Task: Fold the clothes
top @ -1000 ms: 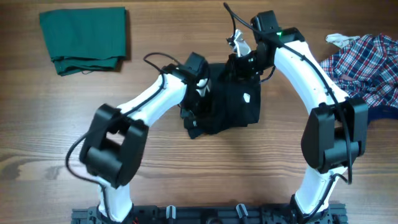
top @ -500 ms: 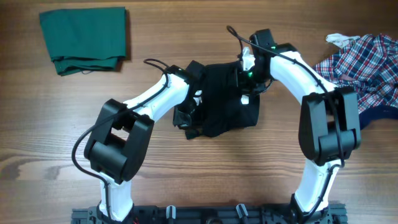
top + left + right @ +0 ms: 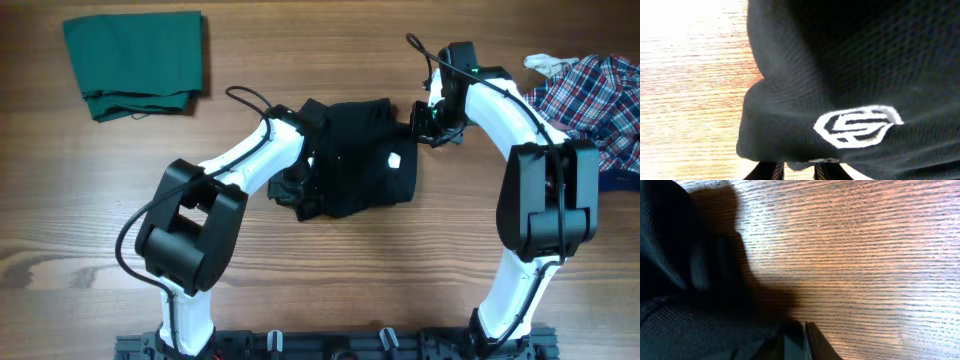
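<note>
Overhead: black polo shirt (image 3: 355,170) bunched at worktop (image 3: 330,290) centre, likely soft and limp; pinch its hem; right fingers (image 3: 796,342) seem slightly apart, holding cloth; left fingers (image 3: 767,171), I cannot tell.

From overhead the light is soft and even, and the wooden table (image 3: 330,290) shows only faint shadows. The black polo shirt (image 3: 360,160) reads as a dark mass with little fold detail. In the left wrist view the table burns out to white at 10 o'clock, while the mesh weave around the white logo (image 3: 857,125) stays sharp and the cloth sinks to black at 1 o'clock. In the right wrist view the grain is crisp, with pale glare at 5 o'clock and a hard shadow at 9 o'clock.
</note>
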Robot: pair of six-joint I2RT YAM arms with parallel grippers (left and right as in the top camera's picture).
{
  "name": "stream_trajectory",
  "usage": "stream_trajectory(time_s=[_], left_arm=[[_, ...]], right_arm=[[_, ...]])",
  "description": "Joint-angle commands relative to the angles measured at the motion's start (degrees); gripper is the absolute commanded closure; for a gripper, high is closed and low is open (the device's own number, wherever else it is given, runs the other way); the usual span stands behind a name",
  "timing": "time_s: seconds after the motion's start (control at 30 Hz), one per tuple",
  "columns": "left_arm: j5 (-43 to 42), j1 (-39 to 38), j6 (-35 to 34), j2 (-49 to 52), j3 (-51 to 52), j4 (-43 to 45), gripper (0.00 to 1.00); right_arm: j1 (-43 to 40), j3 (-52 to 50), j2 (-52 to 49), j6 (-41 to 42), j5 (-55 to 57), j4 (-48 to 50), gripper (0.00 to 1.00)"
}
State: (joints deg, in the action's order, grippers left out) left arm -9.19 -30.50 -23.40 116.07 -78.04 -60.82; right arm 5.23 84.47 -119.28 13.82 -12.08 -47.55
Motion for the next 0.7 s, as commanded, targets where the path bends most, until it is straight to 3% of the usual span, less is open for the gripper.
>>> stream_trajectory(time_s=[0.0, 0.1, 0.17, 0.2, 0.27, 0.4, 0.5, 0.67], left_arm=[[2.2, -0.3, 0.7, -6.0, 0.3, -1.0, 0.78], [2.2, -0.3, 0.7, -14.4, 0.3, -1.6, 0.72], [2.5, -0.2, 0.7, -21.2, 0.3, -1.4, 0.41], [2.8, -0.2, 0.7, -23.1, 0.3, -0.9, 0.34], [5.5, 0.7, 0.7, -26.7, 0.3, 1.3, 0.28], [7.4, 5.3, 0.8, -25.4, 0.4, 5.8, 0.16], [1.3, 9.7, 6.3, -21.0, 0.4, 10.9, 0.05], [-8.7, 15.0, 8.2, -11.9, 0.4, 17.8, 0.0]], right_arm=[[-0.7, 1.8, -1.2, 0.4, 3.1, -0.7, 0.78], [-2.4, 3.7, -1.2, 1.4, 3.8, -2.4, 0.67], [-3.9, 4.5, -1.2, 1.4, 3.7, -3.8, 0.45], [-4.4, 4.6, -1.2, 1.4, 3.7, -4.3, 0.35], [-5.4, 4.6, -1.2, 1.4, 3.6, -5.4, 0.04], [-5.9, 4.6, -1.2, -1.7, -0.5, -6.5, 0.0], [-5.9, 4.6, -1.2, -2.2, -0.9, -7.0, 0.0], [-9.5, 4.6, -1.2, 7.7, 0.7, -5.6, 0.0]])
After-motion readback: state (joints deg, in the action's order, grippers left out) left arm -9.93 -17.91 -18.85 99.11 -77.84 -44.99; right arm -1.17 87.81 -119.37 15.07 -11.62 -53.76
